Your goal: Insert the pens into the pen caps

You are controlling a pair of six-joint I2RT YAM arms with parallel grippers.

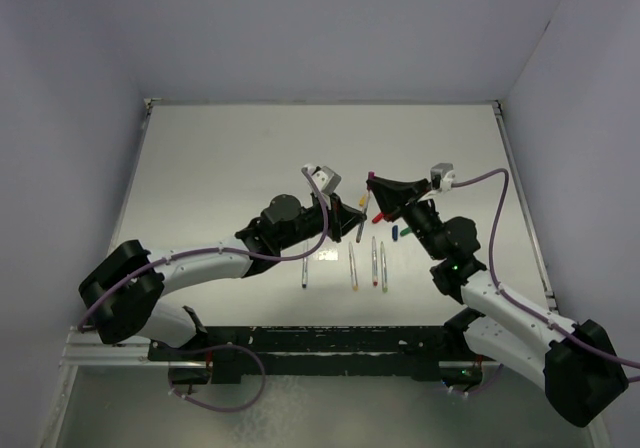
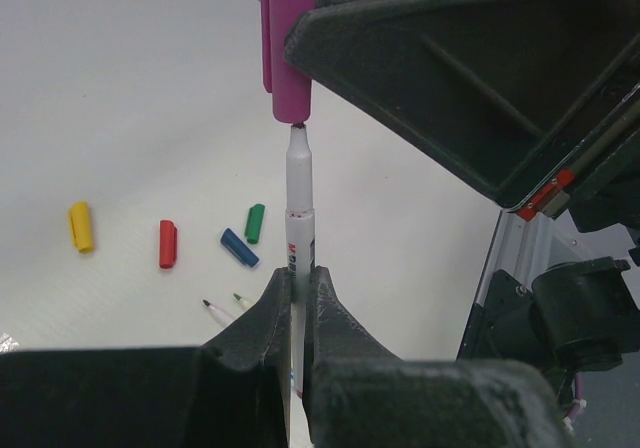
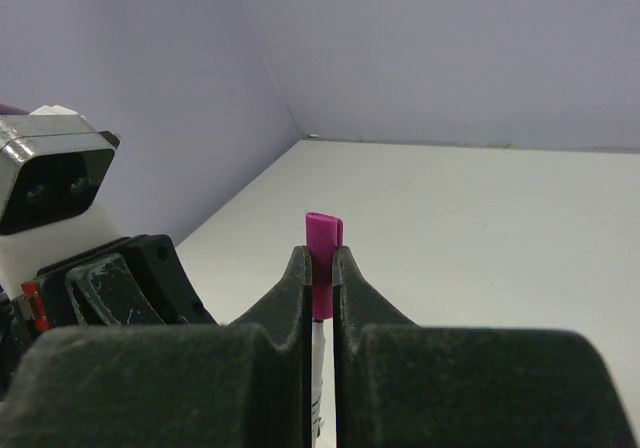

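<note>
Left wrist view centres the pen (image 2: pixel 299 198), long axis vertical, tip up at the mouth of the purple cap (image 2: pixel 289 58); left gripper (image 2: pixel 299 286) pinches its barrel, hiding its lower end, right gripper (image 3: pixel 321 273) pinches the cap, top cropped.

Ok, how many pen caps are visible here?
5. The yellow cap, red cap, blue cap and green cap lie loose on the table; the purple cap is clamped in the right gripper, just above the pen. None seems hidden.

right claw (image 3: pixel 321 268) close over left claw (image 2: pixel 298 283), loose caps (image 2: pixel 167 243) beneath, far table (image 1: pixel 320 138) open
</note>
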